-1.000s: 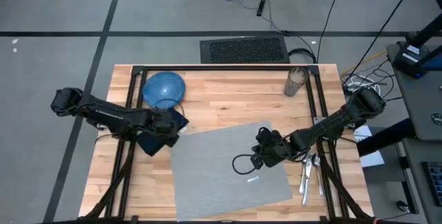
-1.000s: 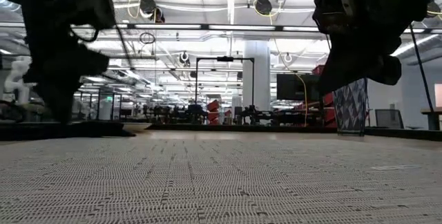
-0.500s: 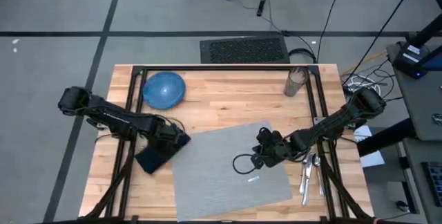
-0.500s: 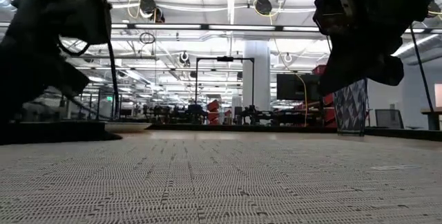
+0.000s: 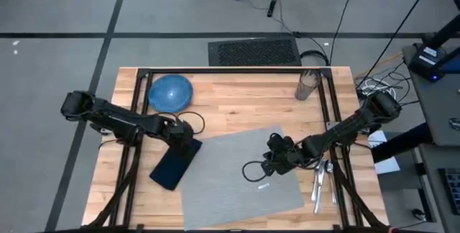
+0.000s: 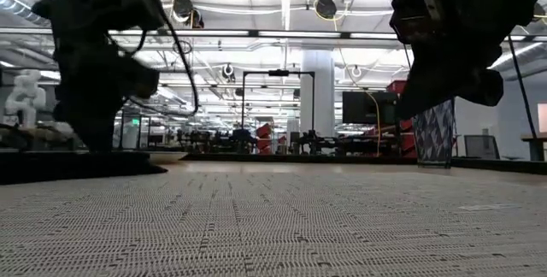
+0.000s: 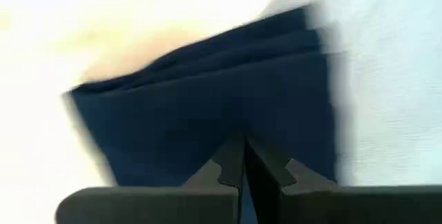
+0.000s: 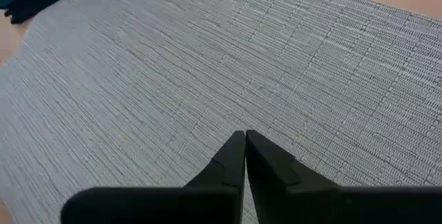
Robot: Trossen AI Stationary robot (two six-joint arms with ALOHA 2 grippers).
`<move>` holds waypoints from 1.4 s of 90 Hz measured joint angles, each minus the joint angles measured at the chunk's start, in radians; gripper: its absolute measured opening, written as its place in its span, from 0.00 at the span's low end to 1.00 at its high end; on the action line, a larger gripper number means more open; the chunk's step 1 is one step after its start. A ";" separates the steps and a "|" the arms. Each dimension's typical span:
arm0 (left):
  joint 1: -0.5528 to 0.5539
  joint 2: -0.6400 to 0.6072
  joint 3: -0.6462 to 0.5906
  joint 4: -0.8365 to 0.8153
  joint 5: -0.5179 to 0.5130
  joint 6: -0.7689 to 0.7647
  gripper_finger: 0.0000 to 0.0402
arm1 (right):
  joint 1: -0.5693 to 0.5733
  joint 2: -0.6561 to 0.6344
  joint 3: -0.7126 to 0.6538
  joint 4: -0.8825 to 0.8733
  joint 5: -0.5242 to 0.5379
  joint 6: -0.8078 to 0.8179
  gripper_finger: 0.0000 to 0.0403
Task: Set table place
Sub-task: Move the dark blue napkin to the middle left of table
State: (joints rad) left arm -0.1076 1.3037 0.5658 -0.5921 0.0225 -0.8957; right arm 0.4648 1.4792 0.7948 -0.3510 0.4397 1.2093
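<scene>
The light-grey placemat [image 5: 237, 175], the place, lies flat on the wooden table [image 5: 237, 107], with its white tag [image 5: 263, 185] near its right side. A folded dark navy napkin [image 5: 174, 165] lies stretched out along the placemat's left edge. My left gripper [image 5: 185, 138] is shut at the napkin's far end. My right gripper [image 5: 270, 162] hangs shut over the right half of the placemat [image 8: 207, 65]; in the low view it [image 6: 444, 50] is clear of the weave. My left gripper meets the napkin at its far end [image 7: 243, 124], coming from above and slanting down from the table's left. Its shut fingertips [image 7: 231, 156] hide the contact, so I cannot tell pinch from press. The napkin lies flat on the table, its folded layers showing at the far end.
A blue dish [image 5: 170, 93] sits upside down at the far left of the table. A glass [image 5: 307, 85] stands at the far right. Cutlery [image 5: 320, 179] lies along the right edge beside the placemat. Black frame rails [image 5: 230, 70] run round the tabletop.
My left gripper has gone a little toward the table's right and near edges with the napkin. The napkin, already long and flat a second ago, has turned and now lies beside the placemat's left edge.
</scene>
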 joint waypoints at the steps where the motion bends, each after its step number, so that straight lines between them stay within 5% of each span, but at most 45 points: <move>1: 0.002 0.004 -0.001 -0.007 0.000 0.006 0.00 | 0.000 0.000 0.000 0.000 0.000 0.000 0.00; 20: 0.027 0.007 -0.001 -0.194 -0.069 0.037 0.00 | 0.000 0.000 0.000 0.002 0.000 0.010 0.00; 44: 0.035 -0.026 -0.004 -0.477 -0.171 -0.100 0.00 | -0.006 0.000 0.000 -0.005 -0.003 0.024 0.00; 92: -0.026 -0.113 0.008 0.072 -0.076 -0.058 0.00 | -0.080 0.178 0.000 0.170 -0.277 -0.123 0.00; 126: -0.026 -0.113 0.019 -0.090 -0.076 -0.037 0.00 | 0.038 0.155 0.004 -0.099 -0.292 0.196 0.00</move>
State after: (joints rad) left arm -0.1333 1.1908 0.5850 -0.6817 -0.0534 -0.9329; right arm 0.5024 1.6345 0.7983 -0.4495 0.1474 1.4049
